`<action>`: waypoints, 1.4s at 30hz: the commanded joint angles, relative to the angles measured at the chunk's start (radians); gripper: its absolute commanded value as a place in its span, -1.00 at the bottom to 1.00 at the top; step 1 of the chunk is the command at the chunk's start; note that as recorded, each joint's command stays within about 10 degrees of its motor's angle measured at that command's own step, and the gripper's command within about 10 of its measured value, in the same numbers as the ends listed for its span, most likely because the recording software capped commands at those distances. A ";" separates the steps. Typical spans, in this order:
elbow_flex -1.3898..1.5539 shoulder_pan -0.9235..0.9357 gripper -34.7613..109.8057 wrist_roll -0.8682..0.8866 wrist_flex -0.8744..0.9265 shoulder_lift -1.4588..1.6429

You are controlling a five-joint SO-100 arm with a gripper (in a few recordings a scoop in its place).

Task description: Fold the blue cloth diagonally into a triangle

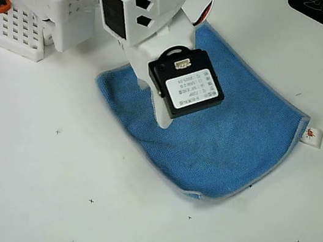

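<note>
Claw (163,118), white, jaw state hidden beneath its black camera module, poised over left part of blue cloth (240,134) lying flat on white table (43,200); recommended: pinch one corner only, carry diagonally across.

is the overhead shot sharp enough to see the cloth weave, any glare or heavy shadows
In the overhead view the blue cloth is sharp enough to show its weave, and the white tag at its right corner is crisp; the white table is evenly lit without hot glare; the arm casts only a soft shadow on the cloth beside it; its white shell looks bright, with little surface detail.
</note>
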 commanded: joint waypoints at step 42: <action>-0.741 0.098 0.02 0.061 0.244 -0.713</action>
